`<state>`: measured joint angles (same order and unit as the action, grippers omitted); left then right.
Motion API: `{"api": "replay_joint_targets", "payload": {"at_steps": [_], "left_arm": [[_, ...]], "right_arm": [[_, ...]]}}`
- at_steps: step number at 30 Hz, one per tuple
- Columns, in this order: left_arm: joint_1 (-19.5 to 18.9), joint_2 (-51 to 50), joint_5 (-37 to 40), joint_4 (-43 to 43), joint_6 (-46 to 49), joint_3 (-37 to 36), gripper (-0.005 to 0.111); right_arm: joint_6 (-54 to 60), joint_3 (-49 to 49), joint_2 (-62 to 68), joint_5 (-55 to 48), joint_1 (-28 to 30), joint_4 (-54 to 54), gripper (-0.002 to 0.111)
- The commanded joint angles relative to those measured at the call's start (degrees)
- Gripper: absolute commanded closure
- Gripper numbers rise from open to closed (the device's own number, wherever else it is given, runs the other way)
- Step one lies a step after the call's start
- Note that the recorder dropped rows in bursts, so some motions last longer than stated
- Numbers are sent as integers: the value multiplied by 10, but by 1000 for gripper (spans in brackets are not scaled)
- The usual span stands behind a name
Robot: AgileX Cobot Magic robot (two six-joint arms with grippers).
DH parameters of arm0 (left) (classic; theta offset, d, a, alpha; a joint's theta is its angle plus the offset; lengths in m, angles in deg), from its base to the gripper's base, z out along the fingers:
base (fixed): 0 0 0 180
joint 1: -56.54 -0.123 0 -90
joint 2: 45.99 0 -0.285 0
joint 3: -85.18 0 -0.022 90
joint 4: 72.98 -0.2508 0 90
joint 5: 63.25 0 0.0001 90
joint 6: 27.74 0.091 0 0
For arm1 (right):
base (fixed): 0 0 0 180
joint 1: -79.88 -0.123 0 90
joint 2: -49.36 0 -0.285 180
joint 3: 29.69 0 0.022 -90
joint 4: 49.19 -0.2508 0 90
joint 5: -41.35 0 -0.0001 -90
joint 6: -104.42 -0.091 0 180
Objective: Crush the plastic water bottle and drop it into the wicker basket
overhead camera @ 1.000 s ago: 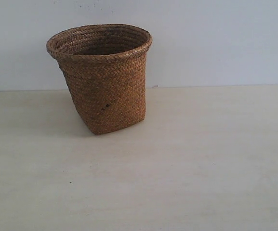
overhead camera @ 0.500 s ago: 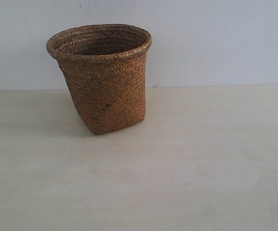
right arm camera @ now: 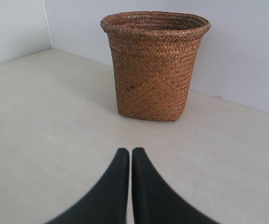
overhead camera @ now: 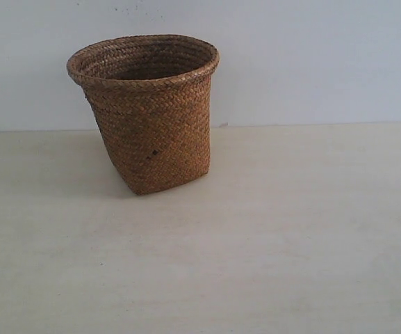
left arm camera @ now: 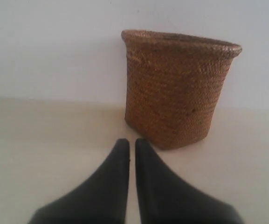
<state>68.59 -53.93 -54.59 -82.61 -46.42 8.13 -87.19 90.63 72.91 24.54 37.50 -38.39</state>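
The basket hasn't moved; wrist views show fingers (left arm camera: 111, 186) (right arm camera: 108, 191).

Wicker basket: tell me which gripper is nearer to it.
Left, seemingly. The left gripper points close to the base of the wicker basket; the right gripper faces it from farther back, table between.

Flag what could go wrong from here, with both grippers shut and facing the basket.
No bottle shows in any view, and the wicker basket hides its inside, so a missed drop could go unnoticed. The basket tapers to a narrow base; a nudge from the left gripper or right gripper could tip it.
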Motion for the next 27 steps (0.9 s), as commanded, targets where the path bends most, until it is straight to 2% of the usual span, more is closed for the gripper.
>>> {"api": "replay_joint_targets", "payload": {"at_steps": [1, 6, 17, 23, 27], "left_arm": [[-1, 2, 49, 9, -12, -2, 103], [-1, 2, 94, 9, -11, -2, 103], [-1, 2, 94, 7, 44, -2, 103], [-1, 2, 94, 11, 115, -2, 103], [-1, 2, 90, 90, 115, -2, 103]], "right_arm": [[0, -2, -2, 7, 1, -1, 108], [0, -2, -2, 7, 1, -1, 108], [0, -2, -2, 7, 1, -1, 108], [0, -2, -2, 7, 1, -1, 108], [0, -2, -2, 7, 1, -1, 108]]}}
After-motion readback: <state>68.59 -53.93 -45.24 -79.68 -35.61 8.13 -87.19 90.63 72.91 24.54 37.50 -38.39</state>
